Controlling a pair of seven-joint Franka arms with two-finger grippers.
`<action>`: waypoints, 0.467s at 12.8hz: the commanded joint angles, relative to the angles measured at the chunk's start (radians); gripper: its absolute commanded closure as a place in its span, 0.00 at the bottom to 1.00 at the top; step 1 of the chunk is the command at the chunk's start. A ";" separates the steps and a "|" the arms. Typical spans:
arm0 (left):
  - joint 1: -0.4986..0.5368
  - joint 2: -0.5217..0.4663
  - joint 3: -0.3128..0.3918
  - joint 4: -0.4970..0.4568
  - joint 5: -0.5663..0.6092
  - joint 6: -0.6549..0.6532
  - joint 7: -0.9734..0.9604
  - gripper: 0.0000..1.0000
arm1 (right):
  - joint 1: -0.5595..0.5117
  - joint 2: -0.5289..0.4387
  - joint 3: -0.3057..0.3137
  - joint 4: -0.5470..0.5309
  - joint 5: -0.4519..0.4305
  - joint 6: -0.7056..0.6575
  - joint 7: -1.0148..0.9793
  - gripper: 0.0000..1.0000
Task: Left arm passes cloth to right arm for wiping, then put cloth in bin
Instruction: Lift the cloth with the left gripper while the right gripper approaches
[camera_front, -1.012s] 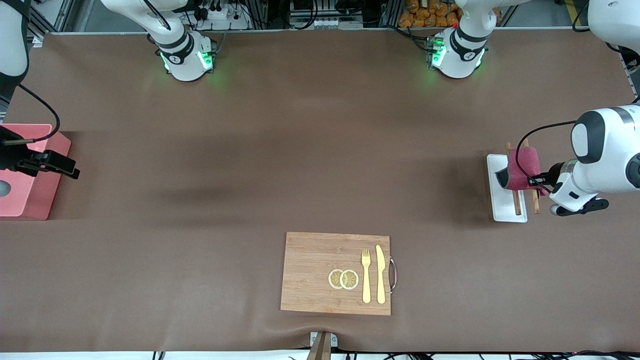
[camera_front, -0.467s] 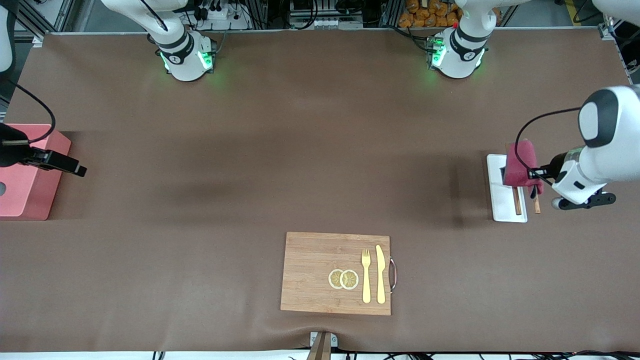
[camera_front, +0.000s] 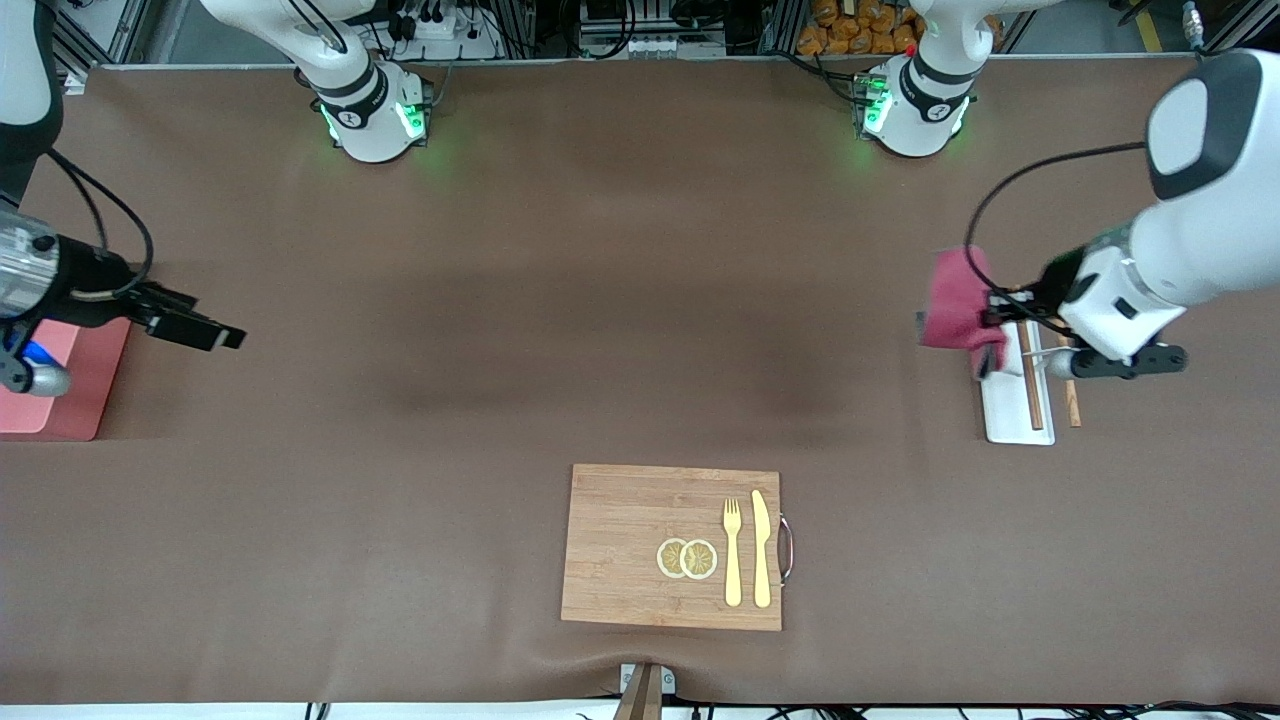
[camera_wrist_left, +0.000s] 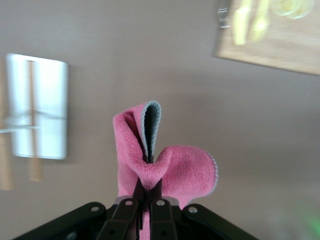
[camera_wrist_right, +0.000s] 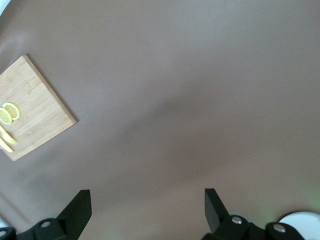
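Lifting the cloth (camera_front: 955, 300) off the white tray (camera_front: 1005, 420), left claw (camera_front: 990, 322) clamped on it.
It hangs vertically by the tray's edge; right claw (camera_front: 205, 333) spread wide, has left the bin (camera_front: 70, 410).

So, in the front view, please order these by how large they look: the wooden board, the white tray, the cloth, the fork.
1. wooden board
2. white tray
3. cloth, held in the air, so its rank against the tray is unsure
4. fork
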 joint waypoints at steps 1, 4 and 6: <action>-0.062 0.077 -0.130 0.093 -0.029 -0.005 -0.228 1.00 | 0.027 0.033 -0.005 0.002 0.139 -0.015 0.176 0.00; -0.287 0.190 -0.148 0.208 -0.035 0.154 -0.541 1.00 | 0.051 0.090 -0.004 0.001 0.337 -0.018 0.422 0.00; -0.400 0.275 -0.146 0.269 -0.036 0.318 -0.715 1.00 | 0.086 0.142 -0.004 0.001 0.446 -0.016 0.552 0.00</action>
